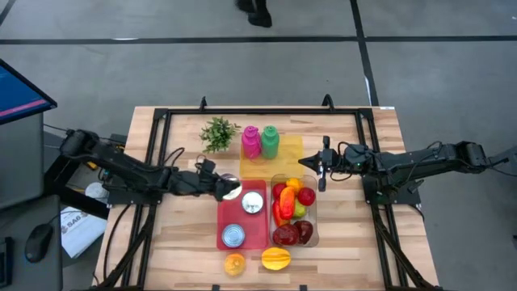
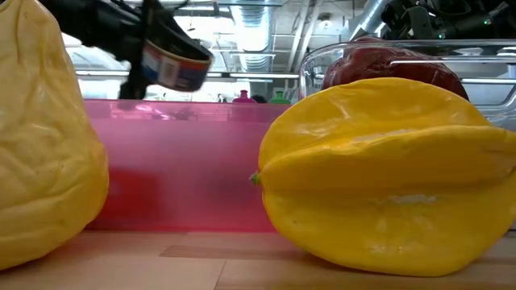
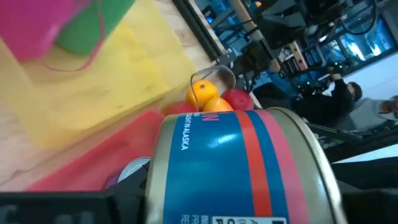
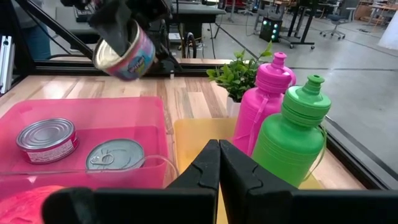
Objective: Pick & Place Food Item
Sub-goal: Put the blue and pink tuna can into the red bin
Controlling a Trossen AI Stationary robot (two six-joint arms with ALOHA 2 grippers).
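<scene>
My left gripper (image 1: 227,187) holds a blue-labelled food can (image 1: 232,188) with a red stripe, above the far left corner of the pink tray (image 1: 260,234). The can also fills the left wrist view (image 3: 242,168) and shows in the low view (image 2: 173,64). Two more cans (image 1: 253,204) (image 1: 233,235) stand in the tray on their flat ends. My right gripper (image 1: 323,171) is shut and hovers over the yellow mat (image 1: 283,153), beside the clear bin of fruit (image 1: 313,234). My left gripper pinches the can by its flat ends between the two fingers (image 2: 135,60), coming level from the table's left. The can is lifted clear of the tray and tilted, its flat end (image 4: 112,56) facing slantwise up.
A pink bottle (image 1: 251,141), a green bottle (image 1: 270,140) and a small plant (image 1: 218,133) stand at the far side of the mat. A yellow starfruit (image 1: 276,258) and an orange-yellow fruit (image 1: 234,263) lie on the table's near edge. Bare wood lies left of the tray.
</scene>
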